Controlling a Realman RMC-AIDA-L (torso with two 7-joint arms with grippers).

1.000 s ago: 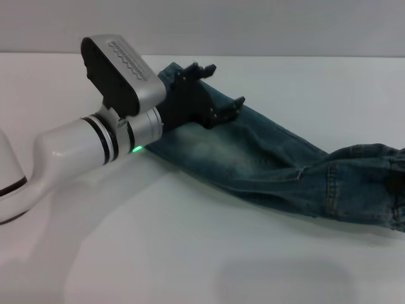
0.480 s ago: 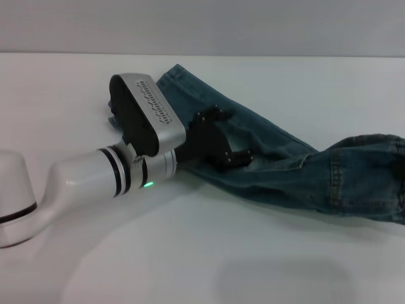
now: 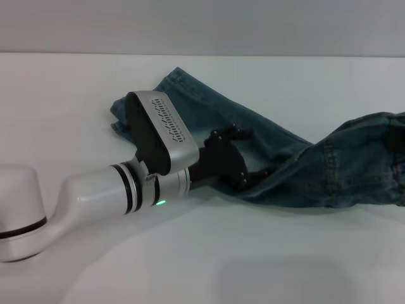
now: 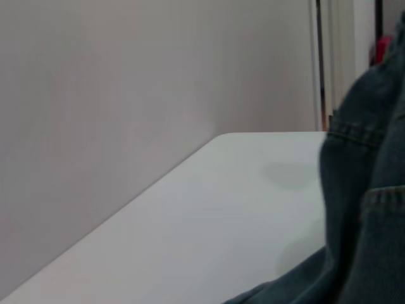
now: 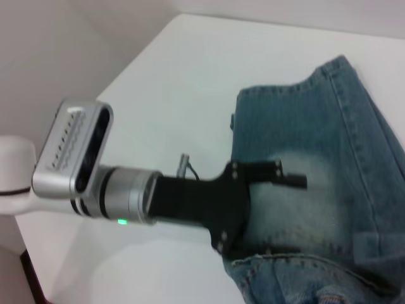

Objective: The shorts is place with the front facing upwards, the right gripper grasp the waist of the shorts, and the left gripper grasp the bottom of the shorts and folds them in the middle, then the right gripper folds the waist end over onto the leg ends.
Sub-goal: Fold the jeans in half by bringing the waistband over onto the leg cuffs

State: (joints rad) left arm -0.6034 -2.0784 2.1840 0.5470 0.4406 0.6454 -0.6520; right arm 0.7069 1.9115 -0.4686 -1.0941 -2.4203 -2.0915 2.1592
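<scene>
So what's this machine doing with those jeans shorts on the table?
It is partway through folding them. The denim shorts lie on a white table, already doubled lengthwise. The left pincer, black on a white arm, sits open over the middle of the fabric, not gripping it. The waist at the right is raised off the table and bunched, heading toward the leg ends at the far left. The right pincer itself is out of sight in these pictures.

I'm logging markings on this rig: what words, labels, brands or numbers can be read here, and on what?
No readable marking: just rows of vent slots along the silver-grey block on the white left arm.
Blue-green denim shorts: no readable label.
</scene>
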